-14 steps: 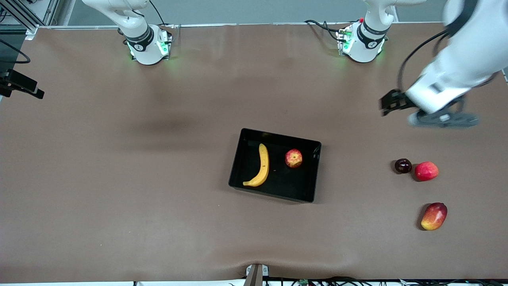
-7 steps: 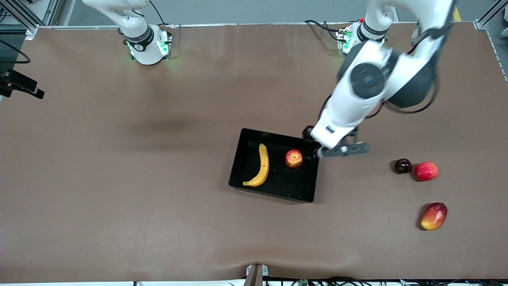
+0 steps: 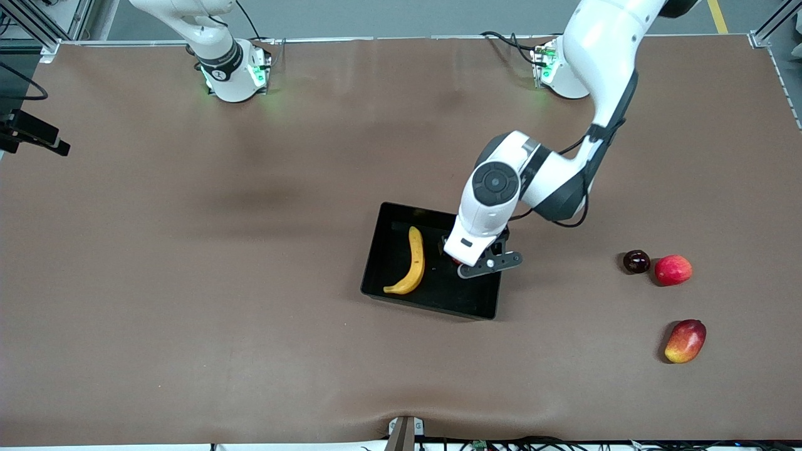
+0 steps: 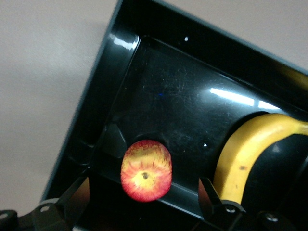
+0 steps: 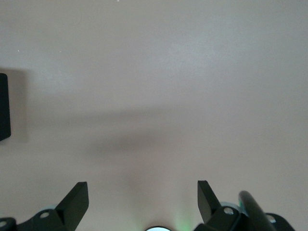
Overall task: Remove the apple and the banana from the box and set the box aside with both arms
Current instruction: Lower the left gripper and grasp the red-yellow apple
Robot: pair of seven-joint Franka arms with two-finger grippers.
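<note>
The black box [image 3: 376, 254] lies mid-table with the yellow banana [image 3: 413, 262] in it. My left gripper [image 3: 468, 258] is above the box, over the red apple and covering most of it in the front view. In the left wrist view the apple [image 4: 146, 170] sits between the open fingers of my left gripper [image 4: 143, 197], beside the banana [image 4: 240, 159] on the glossy box floor [image 4: 183, 96]. My right gripper [image 5: 142, 192] is open and empty over bare table near its base, at the left edge of the front view.
Toward the left arm's end of the table lie a dark plum [image 3: 636, 261], a red round fruit [image 3: 673, 270] and a red-yellow mango [image 3: 685, 341]. My black right gripper sticks in at the right arm's end. A box corner [image 5: 4, 106] shows in the right wrist view.
My left arm has swung from the left arm's end of the table to the box and come down over the apple. The fruits, the box and the right arm have not moved.
</note>
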